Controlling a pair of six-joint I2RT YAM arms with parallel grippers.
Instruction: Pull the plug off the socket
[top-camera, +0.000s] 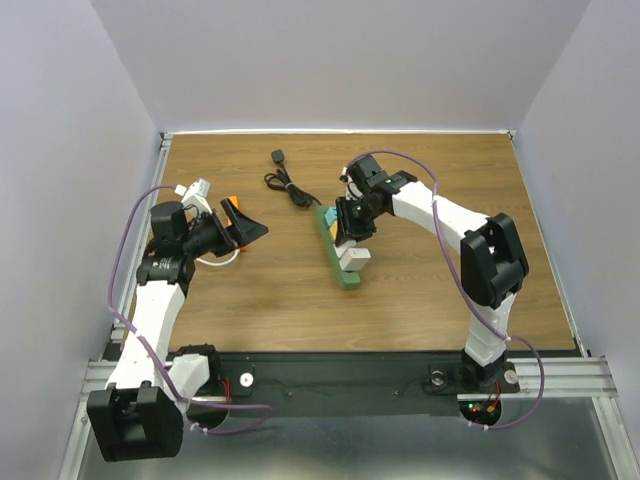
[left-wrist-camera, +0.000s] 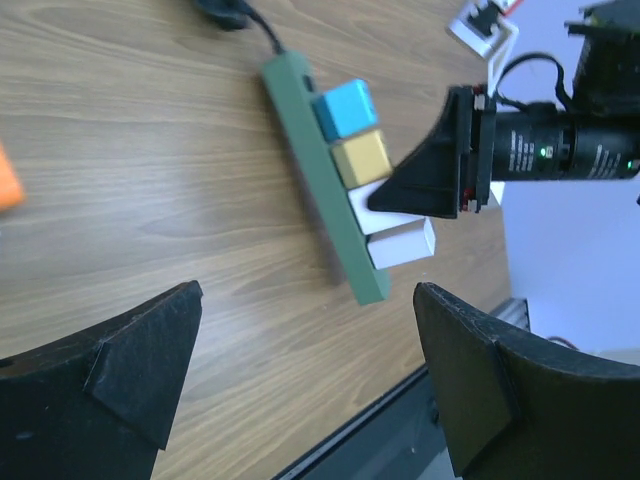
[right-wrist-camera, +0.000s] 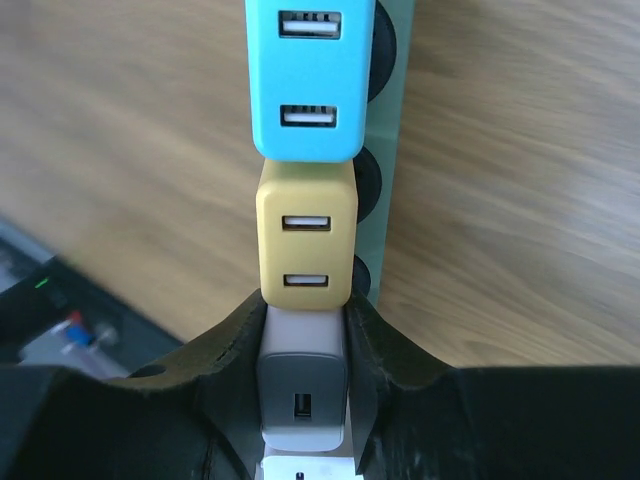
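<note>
The dark-green socket strip (top-camera: 331, 243) hangs from my right gripper over mid-table with several plugs in a row: blue (right-wrist-camera: 305, 75), yellow (right-wrist-camera: 305, 250), a white and grey plug (right-wrist-camera: 303, 385) and another white one (top-camera: 355, 260) at the near end. My right gripper (right-wrist-camera: 303, 345) is shut on the white and grey plug, one finger pressed on each side, right in front of the yellow plug. The plug still sits on the strip (right-wrist-camera: 385, 215). In the left wrist view the strip (left-wrist-camera: 320, 180) is ahead with the right gripper (left-wrist-camera: 430, 185) on it. My left gripper (left-wrist-camera: 310, 380) is open and empty, left of the strip.
The strip's thin black cord (top-camera: 290, 185) runs to the far side and ends in a black plug (top-camera: 279, 157). An orange block (top-camera: 229, 205) and a white item (top-camera: 198, 188) lie by the left gripper (top-camera: 245, 228). The table's near edge (left-wrist-camera: 400, 385) is close.
</note>
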